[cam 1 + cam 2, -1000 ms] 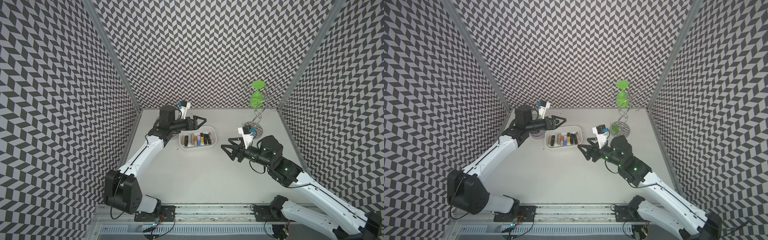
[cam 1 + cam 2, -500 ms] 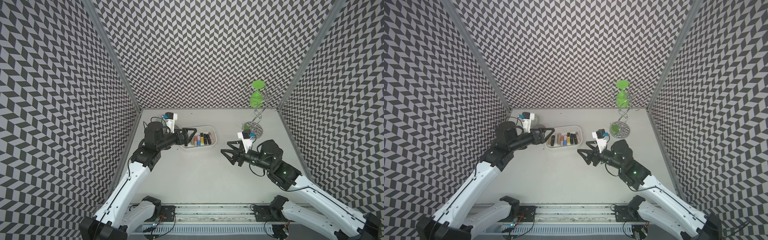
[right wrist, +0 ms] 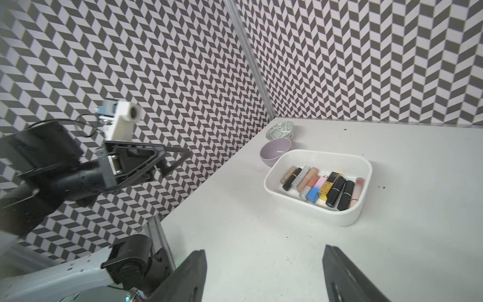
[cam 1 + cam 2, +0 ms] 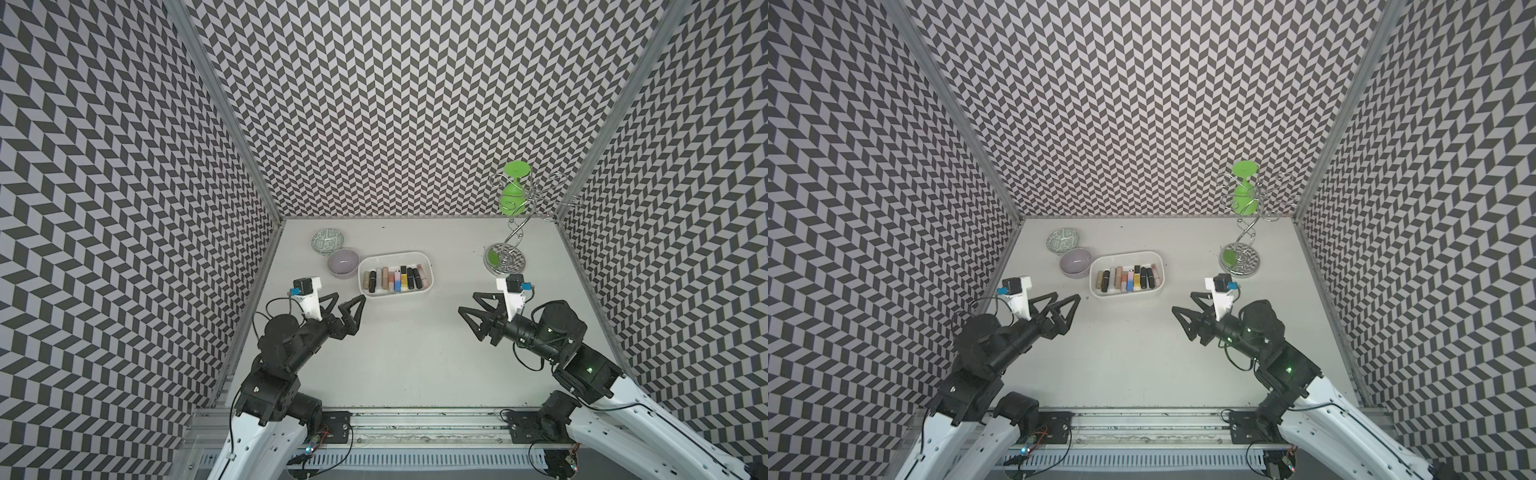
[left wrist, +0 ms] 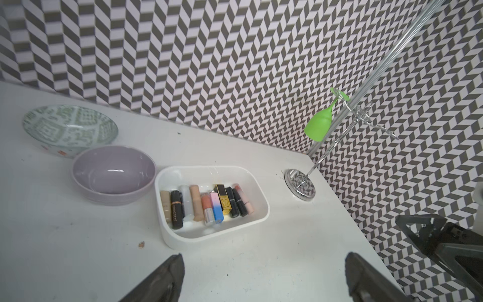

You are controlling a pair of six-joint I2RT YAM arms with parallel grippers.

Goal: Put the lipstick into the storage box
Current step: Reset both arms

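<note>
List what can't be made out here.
- Lipsticks: labels too small in both top views.
- Storage box: floor hidden under the lipsticks, every view.
- Lilac bowl: partly behind the box, right wrist view.
- Left gripper: finger bases cut off by the picture edge, left wrist view.

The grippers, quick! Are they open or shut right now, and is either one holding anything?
Left gripper: open, holding nothing.
Right gripper: open, holding nothing.
</note>
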